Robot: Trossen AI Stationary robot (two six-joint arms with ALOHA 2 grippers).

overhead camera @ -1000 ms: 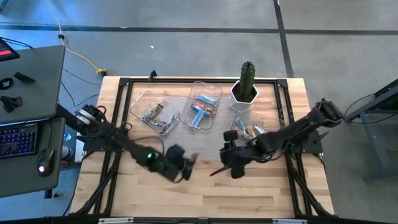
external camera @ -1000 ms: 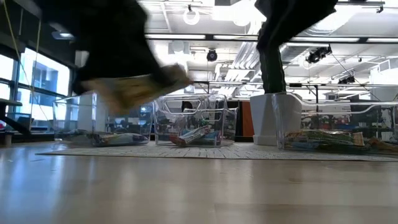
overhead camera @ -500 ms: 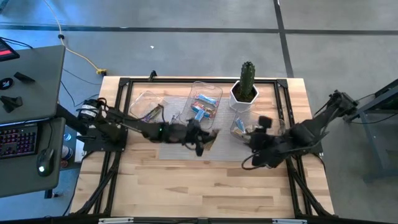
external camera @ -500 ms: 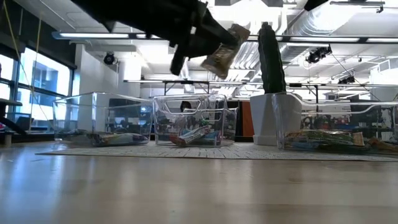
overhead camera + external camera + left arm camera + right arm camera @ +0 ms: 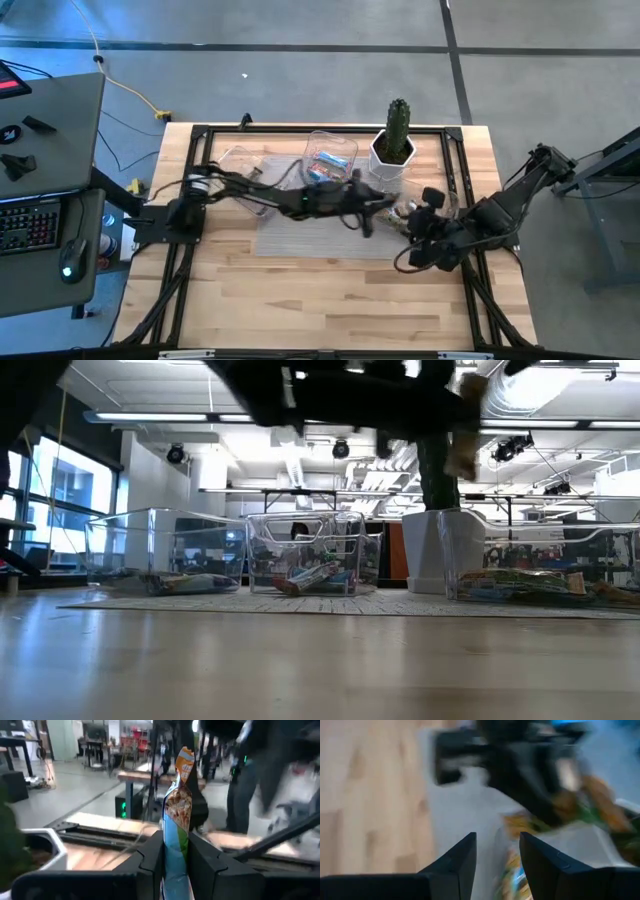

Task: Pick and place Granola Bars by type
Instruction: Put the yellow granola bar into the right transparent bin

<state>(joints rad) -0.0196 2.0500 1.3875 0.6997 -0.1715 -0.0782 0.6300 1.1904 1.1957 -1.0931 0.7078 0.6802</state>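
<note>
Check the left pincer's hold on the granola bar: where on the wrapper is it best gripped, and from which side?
The left pincer is shut on the granola bar at its lower end, fingers pressing the two flat faces. That seems best: the bar is thin and flat, so coming at one end and clamping across the faces leaves most of the wrapper free to drop into a tray.

Left arm: stretched from the left side of the bench across the middle toward the right, seen from above.
Left hand (image 5: 372,207): held aloft above the bench in the low view, fingers (image 5: 150,855) closed on a granola bar (image 5: 177,815), which stands upright between them in the left wrist view.
Right arm: reached in from the right edge of the bench, bent at the elbow.
Right hand (image 5: 425,245): placed near the right side of the bench, its two fingers (image 5: 457,857) parted with nothing between them.
</note>
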